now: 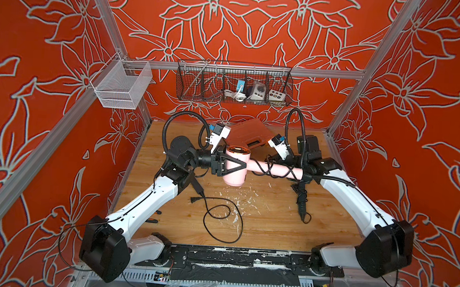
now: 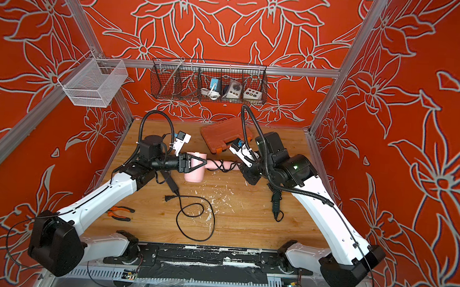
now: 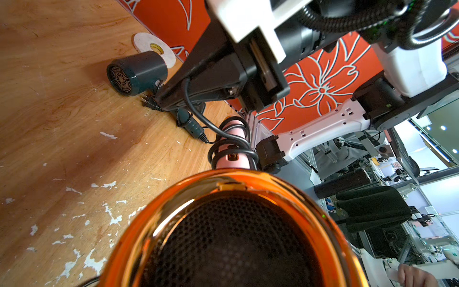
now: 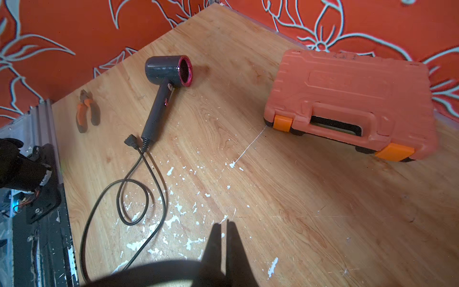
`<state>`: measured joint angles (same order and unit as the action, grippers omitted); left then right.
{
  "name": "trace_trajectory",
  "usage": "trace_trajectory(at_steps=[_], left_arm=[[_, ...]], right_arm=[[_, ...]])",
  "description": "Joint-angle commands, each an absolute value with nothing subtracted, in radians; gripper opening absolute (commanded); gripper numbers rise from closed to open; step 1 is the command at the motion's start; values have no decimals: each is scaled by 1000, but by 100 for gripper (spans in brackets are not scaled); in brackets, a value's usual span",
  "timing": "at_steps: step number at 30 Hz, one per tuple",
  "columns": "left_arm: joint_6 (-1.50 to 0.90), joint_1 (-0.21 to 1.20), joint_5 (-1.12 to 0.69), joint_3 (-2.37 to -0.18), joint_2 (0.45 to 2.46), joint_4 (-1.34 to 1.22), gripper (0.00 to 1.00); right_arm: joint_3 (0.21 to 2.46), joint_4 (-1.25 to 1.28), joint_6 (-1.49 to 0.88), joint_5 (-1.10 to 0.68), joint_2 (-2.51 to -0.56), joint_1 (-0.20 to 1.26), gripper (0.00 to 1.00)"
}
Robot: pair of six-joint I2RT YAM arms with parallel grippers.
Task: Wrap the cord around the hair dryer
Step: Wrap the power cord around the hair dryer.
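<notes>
- Copper-rimmed grille of the pink hair dryer (image 3: 231, 236) fills my left wrist view. Beyond it the cord (image 3: 233, 144) coils several turns round the handle. From there it climbs to the right gripper (image 3: 161, 103), whose jaws are pinched together on it. I also see a teal dryer (image 3: 139, 72) lying on the table (image 3: 62, 124) behind.
- From the right wrist I see the same jaws pressed together over the wood, with a dark dryer (image 4: 166, 72), pliers (image 4: 87, 111) and an orange case (image 4: 347, 99) lying beyond.
- In both top views the left gripper (image 1: 237, 166) is clamped across the pink dryer's barrel at the table's middle. The handle points toward the right arm, and the right gripper sits at the handle's end.
</notes>
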<state>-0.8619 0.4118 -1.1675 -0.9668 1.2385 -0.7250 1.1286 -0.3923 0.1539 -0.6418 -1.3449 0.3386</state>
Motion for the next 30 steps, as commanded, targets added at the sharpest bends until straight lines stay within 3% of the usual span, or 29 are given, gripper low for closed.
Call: trace_trajectory(at_steps=[1,8,22,30], left_arm=[[-1010,397,-1139,-1012,1250,-988,0],[-1102,348,-1069,-1033,1279,-1059,0],[-1088,281,-931,-1063,1286,-916,0],[-914,265,-847,-1089,1269,-648,0]], right_arm=[[1072,-272,56,-679,-1313,319,0],[963,-153,-75,-694,-1250,314,0],[813,-112,-208,-742,-1090,321,0],[752,-213,-210,-695,-949,381,0]])
